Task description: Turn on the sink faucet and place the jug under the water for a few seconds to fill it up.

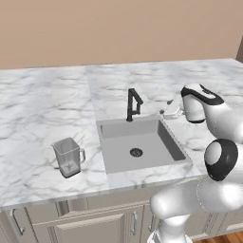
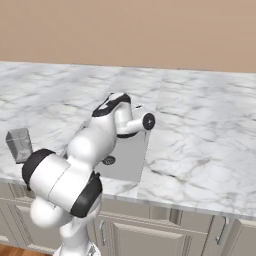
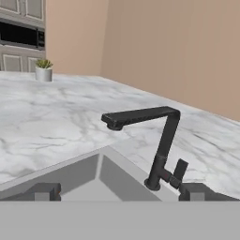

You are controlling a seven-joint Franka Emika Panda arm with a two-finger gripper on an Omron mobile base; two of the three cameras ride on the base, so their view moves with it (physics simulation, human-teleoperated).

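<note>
I see a small potted plant [image 3: 43,70] in a white pot far back on the marble countertop [image 1: 38,109], under a dark microwave [image 3: 21,35], with cabinet doors [image 1: 95,227] below.

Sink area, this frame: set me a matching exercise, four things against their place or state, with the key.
Things:
1. sink faucet
2. jug
3. gripper
4. sink

Places or states:
A. upright on the counter, left of the basin
B. open, near the faucet, holding nothing
C. at the basin's back edge, no stream showing
D. recessed in the marble, round dark drain

Pairs: 1-C, 2-A, 3-B, 4-D
</note>
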